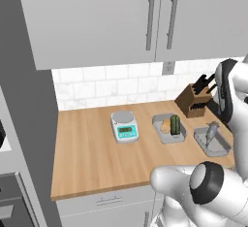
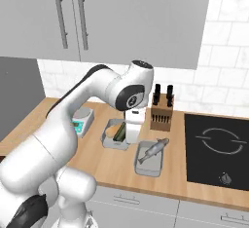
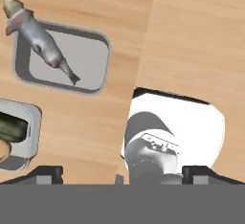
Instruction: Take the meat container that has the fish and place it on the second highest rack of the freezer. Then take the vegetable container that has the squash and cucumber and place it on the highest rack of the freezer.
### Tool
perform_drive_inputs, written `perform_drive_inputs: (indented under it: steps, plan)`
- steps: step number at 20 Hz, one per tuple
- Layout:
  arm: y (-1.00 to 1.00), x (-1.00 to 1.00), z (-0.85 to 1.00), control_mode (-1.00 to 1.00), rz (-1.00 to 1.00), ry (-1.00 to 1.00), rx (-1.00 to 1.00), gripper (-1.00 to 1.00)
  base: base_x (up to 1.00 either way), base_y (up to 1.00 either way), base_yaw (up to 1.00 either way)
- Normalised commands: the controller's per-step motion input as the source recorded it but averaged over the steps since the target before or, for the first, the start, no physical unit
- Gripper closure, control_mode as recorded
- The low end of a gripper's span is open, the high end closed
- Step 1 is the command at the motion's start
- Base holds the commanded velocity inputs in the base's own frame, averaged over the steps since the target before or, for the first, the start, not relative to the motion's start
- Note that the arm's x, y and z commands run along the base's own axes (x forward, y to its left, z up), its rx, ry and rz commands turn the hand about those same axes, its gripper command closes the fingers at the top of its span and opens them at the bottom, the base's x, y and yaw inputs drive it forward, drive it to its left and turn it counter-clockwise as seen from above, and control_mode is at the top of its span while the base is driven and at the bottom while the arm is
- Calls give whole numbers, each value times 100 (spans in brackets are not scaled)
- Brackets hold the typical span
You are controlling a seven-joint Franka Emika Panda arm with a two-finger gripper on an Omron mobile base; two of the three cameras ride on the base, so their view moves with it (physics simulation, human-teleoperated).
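The wooden surface [image 1: 92, 158] runs under grey wall cabinets [image 1: 97, 17], with a black cooktop [image 2: 219, 149] at its right end. The gripper [image 3: 122, 172] hangs above the surface, its tips set wide apart with nothing between them. The fish tray [image 2: 146, 162] sits near the front edge, the fish [image 2: 153, 150] lying across it. Just beside it to the left is the vegetable tray [image 1: 164, 133] holding cucumber [image 1: 175, 124] and squash [image 1: 166, 125]. A kitchen scale [image 1: 124, 126] stands further left, and a knife block [image 2: 162, 114] stands behind the trays.
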Motion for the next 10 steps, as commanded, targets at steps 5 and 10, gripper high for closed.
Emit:
perform_drive_inputs:
  steps: [5, 10]
  plan:
    - [-63, -5, -56, -100, -44, 10, 4, -100, 0, 0, 0]
    - [-3, 0, -72, -100, -25, 0, -13, -100, 0, 0, 0]
